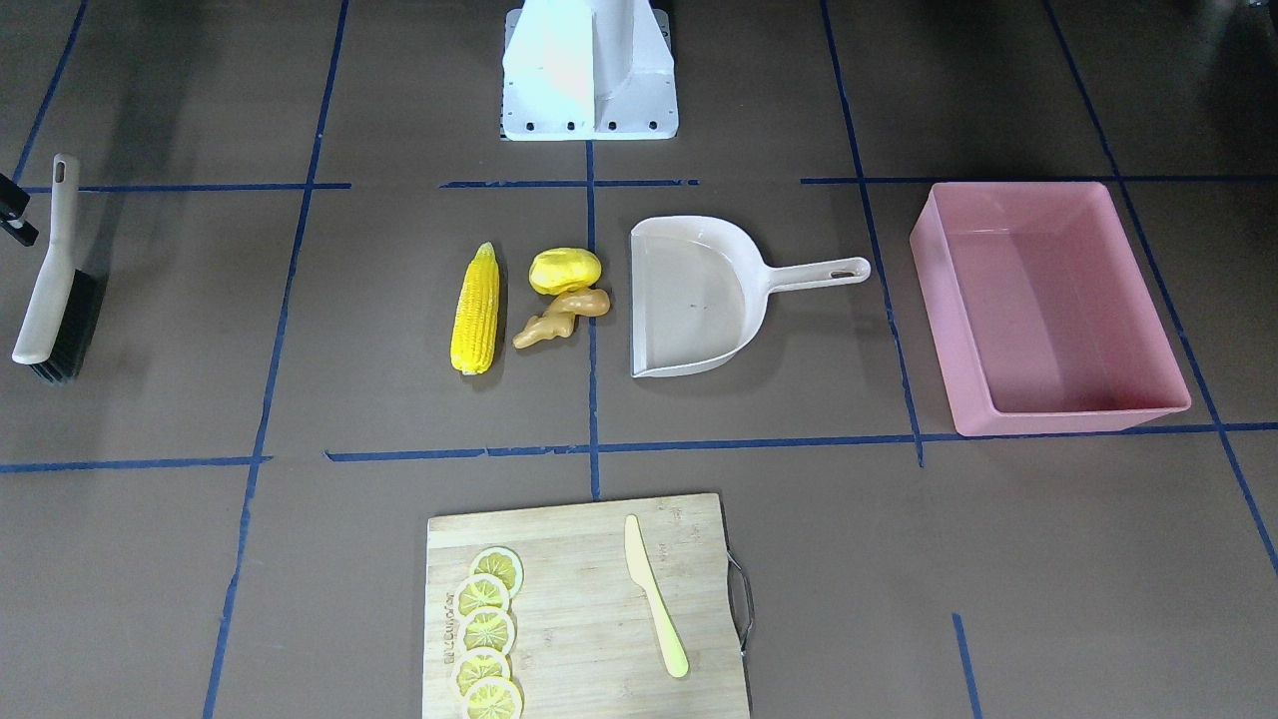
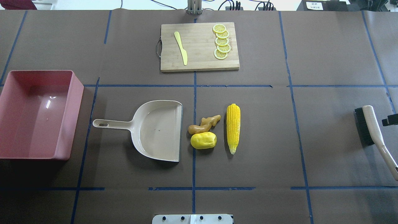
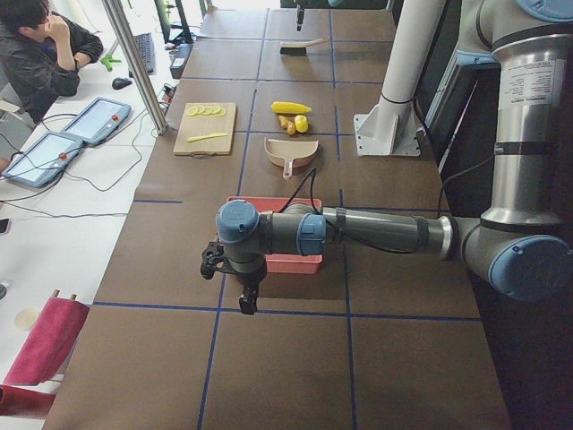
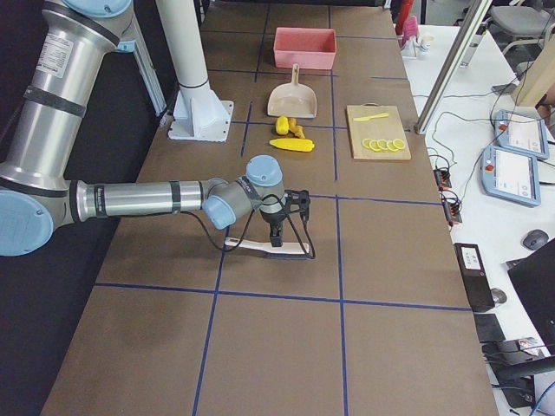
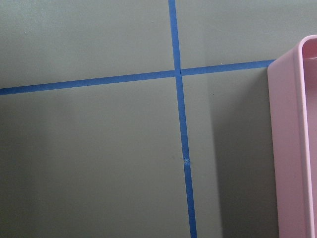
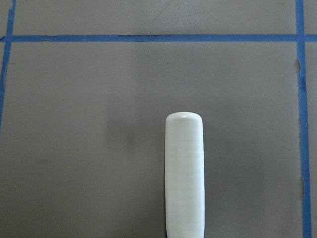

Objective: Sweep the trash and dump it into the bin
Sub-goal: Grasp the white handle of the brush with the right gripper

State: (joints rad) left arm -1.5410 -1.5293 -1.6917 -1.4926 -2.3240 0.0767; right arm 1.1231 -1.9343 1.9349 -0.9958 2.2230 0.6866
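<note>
Brown-papered bench: corn cob, yellow lump and ginger root mid-bench, dustpan at their 9 o'clock, pink bin beyond. Right gripper is over the brush handle, left gripper by the bin; can't tell if either's parted. I'd grab mid-handle, squarely.

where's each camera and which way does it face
Front-facing: across the table, facing the robot's base.
Overhead: behind the robot, looking forward; base edge shows.
Exterior left: left end; left arm near, before the pink bin.
Exterior right: right end; right arm near, above the brush.
Left wrist: down on tape, bin rim; no fingers.
Right wrist: down on brush handle; no fingers.
Shared: first two both show the corn cob.
</note>
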